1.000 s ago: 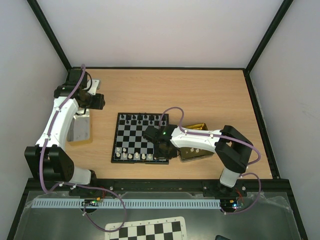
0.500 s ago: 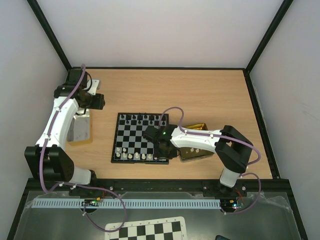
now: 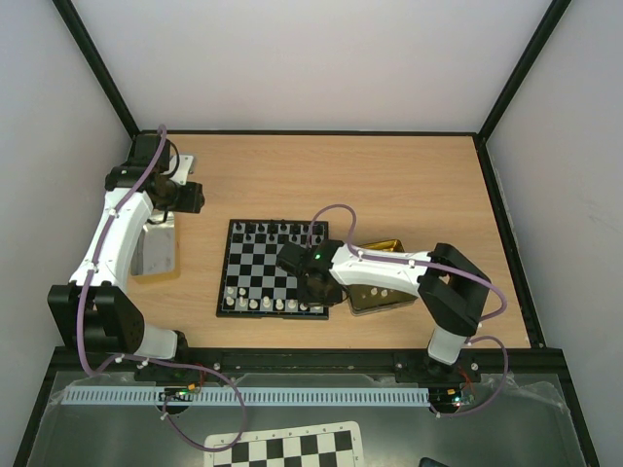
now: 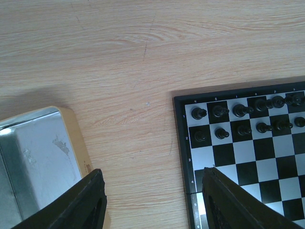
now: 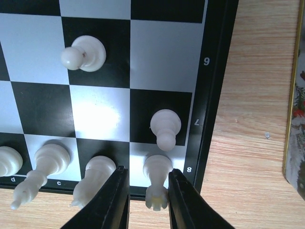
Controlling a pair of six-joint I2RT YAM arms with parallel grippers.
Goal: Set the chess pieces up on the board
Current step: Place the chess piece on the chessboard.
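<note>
Right gripper: low over the board corner nearest my right arm. The jaws are narrowly parted and, as I read it, clamp nothing.
Between its fingers: a cream corner piece, upright on its square. Pale square shows between it and one finger; the other finger touches or just grazes it.
Why so: I judge the fingers straddle it to seat it on the edge row without knocking the neighbours.
Just ahead of the fingertips: a white pawn on the next square in, same file.
To one side of the fingers: more white pieces along the same edge row.
Under the hand: the board, its black frame right below the fingertips.
Past the frame: bare table, then the rim of a gold tin.
Left gripper: fingers wide apart and empty, hovering over wood. I judge it is parked there to leave the right arm room.
Beside it: a silver tin by one finger, and by the other a board corner carrying black pieces.
Right wrist view alone shows: the gap at the finger and the piece's footing.
Left wrist and top views both show: black pieces filling two rows near that corner.
Top view alone shows: both arms together and well apart. The fingers themselves are too small there to judge.
Task standing: few white pieces remain in the gold tin, so I judge little is left.
</note>
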